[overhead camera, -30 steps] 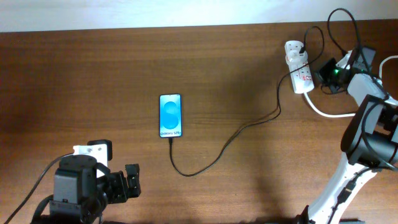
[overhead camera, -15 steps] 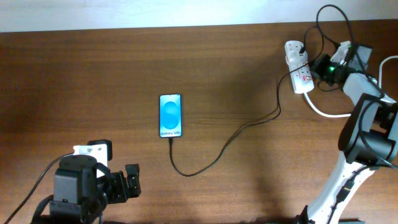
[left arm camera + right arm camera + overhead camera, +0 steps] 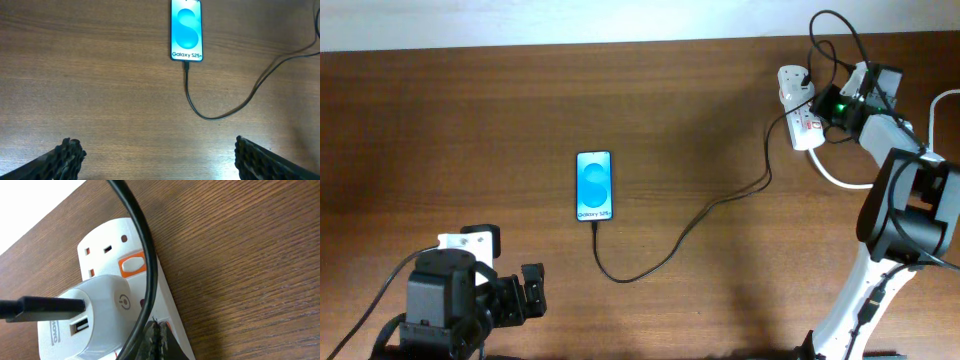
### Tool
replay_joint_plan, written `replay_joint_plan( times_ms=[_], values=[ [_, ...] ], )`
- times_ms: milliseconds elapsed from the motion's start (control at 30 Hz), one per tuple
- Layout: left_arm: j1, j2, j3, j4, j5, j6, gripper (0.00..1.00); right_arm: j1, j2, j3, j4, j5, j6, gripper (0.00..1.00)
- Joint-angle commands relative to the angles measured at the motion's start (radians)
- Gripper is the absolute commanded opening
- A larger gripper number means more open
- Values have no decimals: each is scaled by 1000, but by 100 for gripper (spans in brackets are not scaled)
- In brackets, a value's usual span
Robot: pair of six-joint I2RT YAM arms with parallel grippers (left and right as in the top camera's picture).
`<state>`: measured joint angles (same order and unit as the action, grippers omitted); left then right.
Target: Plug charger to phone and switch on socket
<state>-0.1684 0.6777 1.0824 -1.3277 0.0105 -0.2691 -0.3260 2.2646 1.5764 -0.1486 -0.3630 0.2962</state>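
The phone [image 3: 594,185] lies screen-up mid-table, its blue screen lit, and shows at the top of the left wrist view too, phone [image 3: 187,30]. The charger's black cable [image 3: 670,245] is plugged into the phone's near end and runs right to the white adapter [image 3: 100,310], which sits in the socket [image 3: 802,112]. My right gripper [image 3: 156,332] is shut, its tips resting on the socket [image 3: 110,250] beside the adapter, over a red switch that is mostly hidden. An orange-red switch [image 3: 134,264] shows further along. My left gripper [image 3: 155,155] is open above bare wood, near the table's front left.
A thick white cord [image 3: 840,178] leaves the socket to the right, passing under the right forearm. A black cable [image 3: 140,240] loops across the right wrist view in front of the socket. The table's far edge [image 3: 520,45] meets a white wall.
My right gripper has moved left and a little toward the far edge, from beside the socket onto it. The left arm, phone and charger cable have not moved.
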Motion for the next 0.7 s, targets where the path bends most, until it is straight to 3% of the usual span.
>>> replay_joint_plan(
  times_ms=[0,267,667],
  values=[
    [-4,-4,-2,2,-8,-6,100,31,20,10,6,-6,-57,4],
    [-4,-4,-2,2,-8,-6,99,41,80,10,-48,-29,-65,4],
    [-4,-4,-2,2,-8,-6,99,96,82,10,-124,-66,-188,4]
  ],
)
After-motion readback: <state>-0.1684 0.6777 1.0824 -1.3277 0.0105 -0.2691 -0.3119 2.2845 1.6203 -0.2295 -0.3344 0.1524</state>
